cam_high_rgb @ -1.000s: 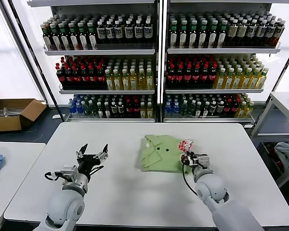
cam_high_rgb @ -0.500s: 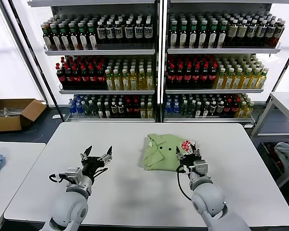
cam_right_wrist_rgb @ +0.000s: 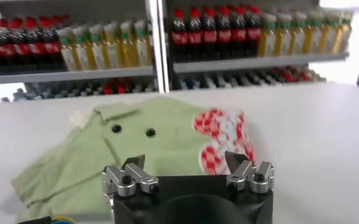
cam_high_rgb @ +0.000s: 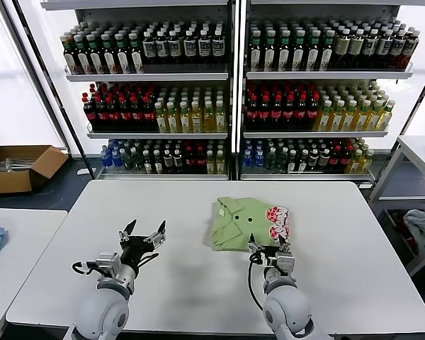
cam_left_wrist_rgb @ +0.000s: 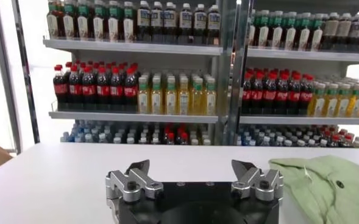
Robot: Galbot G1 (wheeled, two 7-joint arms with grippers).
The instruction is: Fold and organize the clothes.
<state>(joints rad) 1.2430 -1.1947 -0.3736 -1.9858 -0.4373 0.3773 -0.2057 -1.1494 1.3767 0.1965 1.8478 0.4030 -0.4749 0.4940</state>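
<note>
— White tabletop (cam_high_rgb: 184, 283): status of the light green folded polo shirt (cam_high_rgb: 244, 223)?
— Lying flat right of centre, red-and-white print up, just released.
— Right gripper (cam_high_rgb: 270, 249)?
— A second ago it pinched the shirt's right edge; now spread wide, just clear. I judge that fold finished.
— Left gripper (cam_high_rgb: 143, 232)?
— Spread, empty, well apart.
</note>
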